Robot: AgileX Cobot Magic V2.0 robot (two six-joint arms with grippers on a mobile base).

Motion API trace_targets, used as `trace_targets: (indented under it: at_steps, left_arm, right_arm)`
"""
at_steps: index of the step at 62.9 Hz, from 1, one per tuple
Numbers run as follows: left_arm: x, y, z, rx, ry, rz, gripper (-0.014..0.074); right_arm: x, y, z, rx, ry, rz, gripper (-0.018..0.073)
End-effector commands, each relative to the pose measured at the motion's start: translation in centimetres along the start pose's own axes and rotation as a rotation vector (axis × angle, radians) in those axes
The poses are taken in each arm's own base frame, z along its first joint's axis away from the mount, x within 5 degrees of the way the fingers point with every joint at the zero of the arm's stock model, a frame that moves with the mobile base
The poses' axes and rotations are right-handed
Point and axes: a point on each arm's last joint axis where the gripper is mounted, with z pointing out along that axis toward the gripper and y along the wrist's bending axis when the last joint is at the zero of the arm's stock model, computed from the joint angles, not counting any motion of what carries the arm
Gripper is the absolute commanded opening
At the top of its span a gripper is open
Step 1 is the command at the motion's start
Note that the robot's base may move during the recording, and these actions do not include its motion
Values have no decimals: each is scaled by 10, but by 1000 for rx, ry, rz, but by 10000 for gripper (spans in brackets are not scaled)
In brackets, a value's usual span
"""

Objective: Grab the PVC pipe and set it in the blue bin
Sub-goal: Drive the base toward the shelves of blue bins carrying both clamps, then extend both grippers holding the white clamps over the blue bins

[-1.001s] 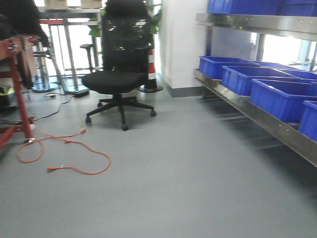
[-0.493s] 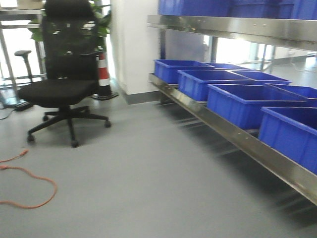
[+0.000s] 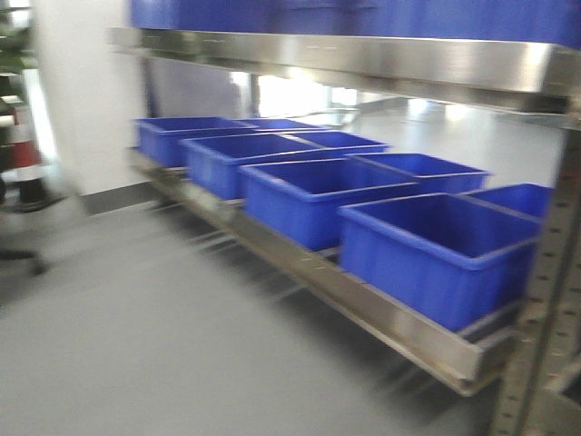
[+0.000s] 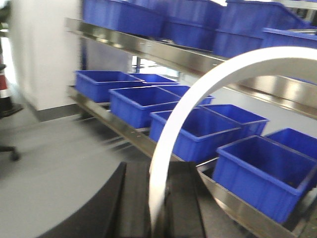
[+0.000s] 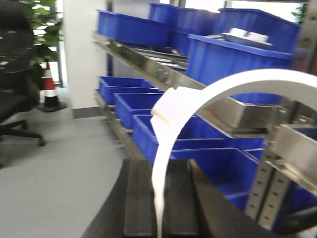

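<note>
No PVC pipe shows in any view. Several open blue bins (image 3: pixel 436 259) stand in a row on the low steel shelf, also seen from the left wrist (image 4: pixel 257 173) and the right wrist (image 5: pixel 218 168). My left gripper (image 4: pixel 159 171) has its black fingers close together, with a thin white curved band (image 4: pixel 198 84) rising from between them. My right gripper (image 5: pixel 159 166) looks the same, its own white band (image 5: pixel 223 87) arching up and to the right. Both grippers hang over the grey floor, short of the bins.
A steel shelf rail (image 3: pixel 363 304) runs low along the right, with an upright post (image 3: pixel 545 345) at its near end and an upper shelf (image 3: pixel 363 54) of more blue bins. A white pillar (image 3: pixel 82 109), a traffic cone (image 5: pixel 49 89) and a black office chair (image 5: pixel 15 74) are on the left.
The front view has swung right: most of the office chair and the orange cable have left it. The row of blue bins now runs across the middle and right and looks closer.
</note>
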Motion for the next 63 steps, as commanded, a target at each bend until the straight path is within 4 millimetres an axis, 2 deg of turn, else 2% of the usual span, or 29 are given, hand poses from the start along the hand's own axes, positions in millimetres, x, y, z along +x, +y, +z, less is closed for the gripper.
trace_targets:
  at_steps: [1, 63]
  left_arm:
    - [-3, 0, -2, -1, -39, -16, -111]
    - [-3, 0, -2, -1, -39, -16, -111]
  right_arm:
    - [-1, -1, 0, 10, -25, -8, -169]
    - [-1, -1, -1, 10, -26, -8, -169]
